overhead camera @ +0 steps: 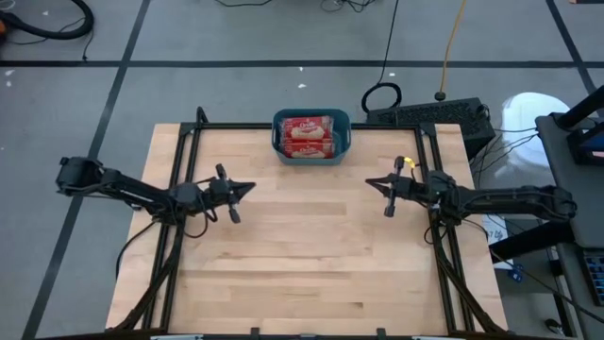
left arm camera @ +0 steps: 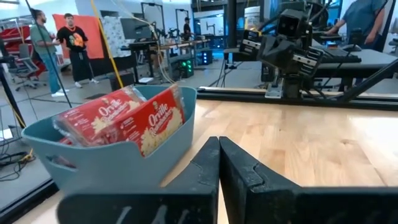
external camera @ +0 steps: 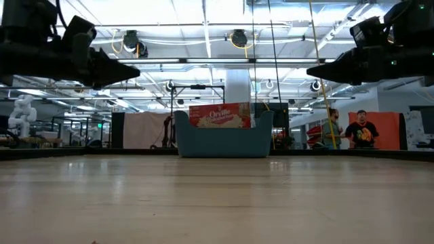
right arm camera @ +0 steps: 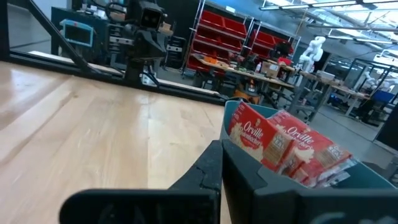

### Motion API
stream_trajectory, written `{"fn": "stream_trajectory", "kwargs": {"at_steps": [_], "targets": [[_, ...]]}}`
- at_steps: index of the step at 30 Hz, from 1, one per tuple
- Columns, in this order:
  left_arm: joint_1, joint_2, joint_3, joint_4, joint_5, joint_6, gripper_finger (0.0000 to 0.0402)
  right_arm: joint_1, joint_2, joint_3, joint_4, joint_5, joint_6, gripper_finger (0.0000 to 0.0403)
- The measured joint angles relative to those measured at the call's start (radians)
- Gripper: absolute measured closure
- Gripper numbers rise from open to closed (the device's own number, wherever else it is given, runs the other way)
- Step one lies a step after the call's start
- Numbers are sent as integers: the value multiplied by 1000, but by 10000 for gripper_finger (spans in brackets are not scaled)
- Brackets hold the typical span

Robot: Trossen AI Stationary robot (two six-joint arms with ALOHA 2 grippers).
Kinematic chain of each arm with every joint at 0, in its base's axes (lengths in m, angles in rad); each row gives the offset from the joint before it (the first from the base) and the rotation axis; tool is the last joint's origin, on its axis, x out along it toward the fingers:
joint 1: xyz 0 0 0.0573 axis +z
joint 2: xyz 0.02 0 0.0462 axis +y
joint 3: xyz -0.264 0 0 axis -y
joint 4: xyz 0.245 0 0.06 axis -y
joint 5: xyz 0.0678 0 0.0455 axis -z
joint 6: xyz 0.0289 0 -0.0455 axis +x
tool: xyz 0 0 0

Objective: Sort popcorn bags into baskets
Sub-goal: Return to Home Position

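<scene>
Flat red popcorn bags are sitting in the far teal-blue plastic tub, long axes running left-right. The left end effector and right end effector are hovering closed and empty.

- The popcorn bags, top centre of the overhead shot, are bright red with a cream-yellow oval label and some white bits.
- The basket around them is plain teal-blue, no pattern at all.
- The tabletop is pale blond wood in long planks, with the grain running left to right.
- The left claw and right claw are both matte black, same as the arms.
- The floor is grey, crossed by dark lines.
- Far right of the low shot there's an orange backdrop, and a person in a black tee.
- Top centre of the right wrist shot: red shelf bins.
</scene>
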Motion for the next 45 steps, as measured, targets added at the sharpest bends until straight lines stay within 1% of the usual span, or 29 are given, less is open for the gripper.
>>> {"fn": "stream_trajectory", "kwargs": {"at_steps": [5, 11, 16, 22, 26, 27, 31, 34, 37, 45], "targets": [[0, -59, -17, -42, -4, -6, 393, 0, -48, -17, -20, 0, 1, 403], [0, -88, -17, -66, -4, 16, 398, 0, -95, -19, -55, -1, 1, 403], [0, -97, -17, -79, -4, 17, 390, 0, -143, -19, -127, -4, 37, 403], [0, -97, -17, -87, -4, 8, 397, 5, -208, -20, -258, -69, 97, 403], [0, -96, -17, -101, -4, 2, 393, 29, -262, -21, -325, -74, 121, 403], [0, -96, -17, -105, -4, -1, 391, 38, -276, -21, -331, -63, 123, 403], [0, -96, -17, -109, -4, -14, 387, 94, -322, -21, -357, 47, 108, 403], [0, -96, -17, -110, -4, -14, 393, 136, -346, -22, -375, 98, 96, 403], [0, -96, -17, -110, -4, -12, 397, 171, -362, -22, -399, 104, 89, 403], [0, -96, -17, -115, -4, -12, 387, 242, -407, -19, -481, 103, 98, 403]]}}
